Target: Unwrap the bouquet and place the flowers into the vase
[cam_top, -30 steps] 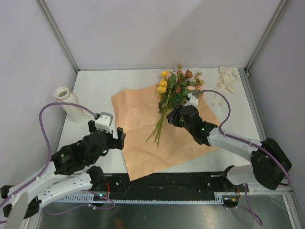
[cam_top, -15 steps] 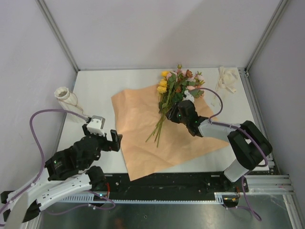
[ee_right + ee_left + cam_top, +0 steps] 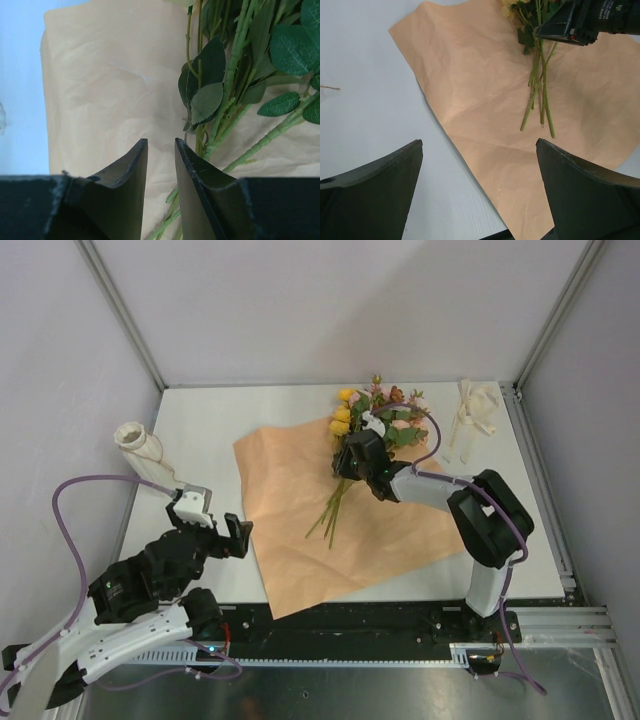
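The bouquet lies unwrapped. Its peach-orange paper (image 3: 290,500) is spread flat on the table, and the flowers (image 3: 385,415) rest on its far right part, with their green stems (image 3: 335,510) pointing toward me. My right gripper (image 3: 350,462) hovers low over the upper stems. In the right wrist view that gripper (image 3: 161,142) shows a narrow gap with nothing gripped, and leaves and stems (image 3: 215,95) lie just right of its fingers. My left gripper (image 3: 215,522) stands wide open and empty over the paper's left edge (image 3: 479,145). The cream vase (image 3: 140,448) is at the far left.
The cream ribbon (image 3: 474,410) lies loose at the back right corner. In the left wrist view the stems (image 3: 540,100) and the right gripper's dark body (image 3: 580,22) show ahead. Grey walls and metal posts enclose the white table (image 3: 230,410).
My right arm has swung down and left along the stems toward the blooms, and its jaws have narrowed. The left arm has drawn back slightly toward the near left. The flowers have not shifted.
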Robot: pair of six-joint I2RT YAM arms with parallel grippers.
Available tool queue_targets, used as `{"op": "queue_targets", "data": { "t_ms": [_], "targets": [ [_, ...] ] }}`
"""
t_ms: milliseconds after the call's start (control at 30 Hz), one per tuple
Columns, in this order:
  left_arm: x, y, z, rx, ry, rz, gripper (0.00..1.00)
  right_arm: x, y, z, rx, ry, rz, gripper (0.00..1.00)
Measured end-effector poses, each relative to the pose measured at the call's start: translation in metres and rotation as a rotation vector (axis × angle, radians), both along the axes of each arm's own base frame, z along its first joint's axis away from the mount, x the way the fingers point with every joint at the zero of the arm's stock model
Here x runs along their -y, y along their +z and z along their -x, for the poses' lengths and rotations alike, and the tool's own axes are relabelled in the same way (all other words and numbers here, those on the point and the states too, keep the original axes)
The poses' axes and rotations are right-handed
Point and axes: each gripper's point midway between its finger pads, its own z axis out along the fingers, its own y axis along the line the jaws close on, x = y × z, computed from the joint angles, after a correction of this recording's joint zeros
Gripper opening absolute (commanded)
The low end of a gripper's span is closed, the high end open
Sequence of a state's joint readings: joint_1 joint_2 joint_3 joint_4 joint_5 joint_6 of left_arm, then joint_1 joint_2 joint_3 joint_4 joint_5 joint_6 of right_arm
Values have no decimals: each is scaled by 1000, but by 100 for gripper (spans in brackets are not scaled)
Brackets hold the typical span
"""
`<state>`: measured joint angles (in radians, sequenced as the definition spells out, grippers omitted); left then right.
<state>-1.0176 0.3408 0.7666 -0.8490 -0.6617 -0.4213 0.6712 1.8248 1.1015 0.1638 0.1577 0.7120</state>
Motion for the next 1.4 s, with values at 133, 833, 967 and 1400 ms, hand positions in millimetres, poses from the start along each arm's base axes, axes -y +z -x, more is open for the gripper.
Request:
{"op": "queue_targets", "data": {
  "t_ms": [133,833,967,1400],
  "targets": [
    [0,0,0,0,1,0,100,-1,-8,-6,-9,-6,51,34],
    [-3,2,0,11,12,9,100,-1,-55,-8,-81,-33,310,31],
    [-4,2,0,11,13,9,100,-2,-58,-11,-78,-42,347,22],
    [-6,5,1,22,17,34,100,-2,-58,-22,-96,-66,419,19]
  ]
}}
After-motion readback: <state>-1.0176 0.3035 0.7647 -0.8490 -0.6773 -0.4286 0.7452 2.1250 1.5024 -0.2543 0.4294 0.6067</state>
